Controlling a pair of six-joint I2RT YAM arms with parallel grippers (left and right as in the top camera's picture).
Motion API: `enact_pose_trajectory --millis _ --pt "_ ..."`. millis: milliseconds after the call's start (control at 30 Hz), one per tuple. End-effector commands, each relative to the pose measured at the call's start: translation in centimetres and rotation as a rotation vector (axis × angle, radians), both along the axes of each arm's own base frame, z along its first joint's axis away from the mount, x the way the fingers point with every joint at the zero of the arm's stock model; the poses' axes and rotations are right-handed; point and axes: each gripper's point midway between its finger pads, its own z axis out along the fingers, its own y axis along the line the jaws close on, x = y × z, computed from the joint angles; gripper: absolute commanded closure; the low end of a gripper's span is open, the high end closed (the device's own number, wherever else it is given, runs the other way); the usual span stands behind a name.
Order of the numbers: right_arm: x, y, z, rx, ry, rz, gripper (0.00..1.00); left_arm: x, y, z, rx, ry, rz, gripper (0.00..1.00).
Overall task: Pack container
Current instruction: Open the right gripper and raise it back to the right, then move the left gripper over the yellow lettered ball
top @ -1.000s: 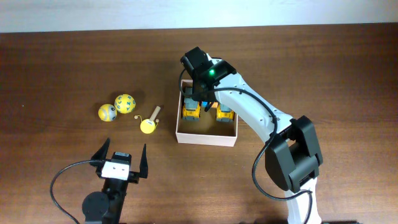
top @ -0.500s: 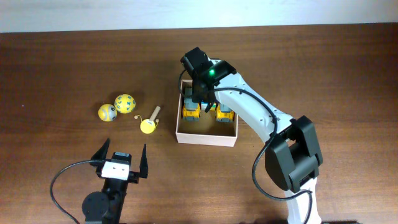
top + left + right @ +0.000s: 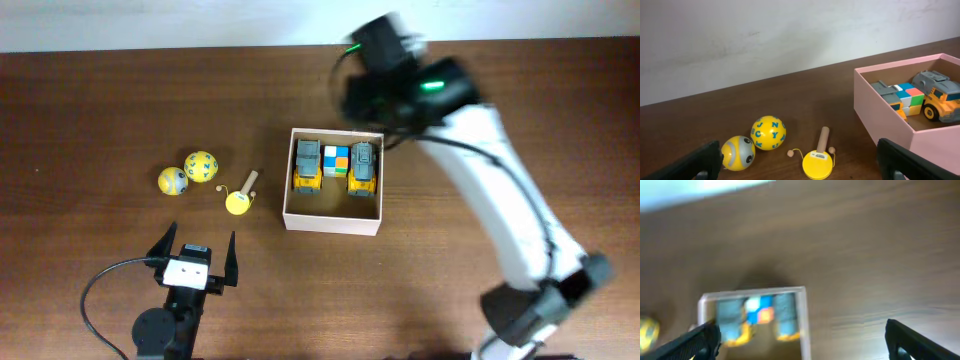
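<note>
overhead: the container (image 3: 332, 222) sits mid-desk (image 3: 100, 100). inside it lie one toy truck (image 3: 308, 166), a colour cube (image 3: 335, 160) and a second toy truck (image 3: 363, 166), side by side. outside it, well apart from its wall, are a lettered yellow ball (image 3: 201, 165), a yellow-and-grey ball (image 3: 172, 181) and a yellow disc toy with a wooden handle (image 3: 240, 198). the left pincer (image 3: 198, 246) hangs near the desk's front edge, spread wide and empty. the right arm (image 3: 390, 75) is a blur beyond the box's far wall.

left wrist: its fingertips sit at the lower corners with nothing between them. the three loose toys lie ahead.

right wrist: blurred. the right pincer (image 3: 802, 341) stands wide and holds nothing, looking down on the box.

judging by this, packing seems about half done: three items in, three left.
</note>
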Motion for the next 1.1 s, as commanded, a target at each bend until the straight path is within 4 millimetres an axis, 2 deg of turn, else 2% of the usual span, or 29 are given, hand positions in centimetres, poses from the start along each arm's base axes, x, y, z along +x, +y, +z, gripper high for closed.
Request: enact_pose_trajectory --millis 0,167,400,567,833,1000,1067 --pt "0.0 -7.6 1.5 -0.033 -0.012 -0.174 0.01 0.0 0.1 -0.2 0.013 -0.002 0.006 0.01" --pt "0.0 -14.0 1.1 -0.037 0.018 -0.325 0.01 0.0 0.1 -0.2 0.013 -0.002 0.006 0.01" --pt "-1.1 -19.3 0.6 -0.046 0.061 -0.45 0.01 0.0 0.1 -0.2 0.013 -0.002 0.006 0.01" --pt "-1.7 -20.8 0.4 -0.048 0.079 -0.487 0.01 0.0 0.1 0.0 0.013 -0.01 0.006 0.01" --pt "-1.6 -20.9 0.4 -0.048 0.078 -0.489 0.01 0.1 0.2 0.1 0.012 -0.015 0.012 0.01" --pt "-1.6 -20.9 0.4 -0.048 0.078 -0.489 0.01 -0.9 -3.0 1.9 -0.061 -0.033 -0.176 0.01" --pt "-1.6 -20.9 0.4 -0.048 0.078 -0.489 0.01 -1.3 -3.5 2.9 -0.095 -0.033 -0.208 0.01"
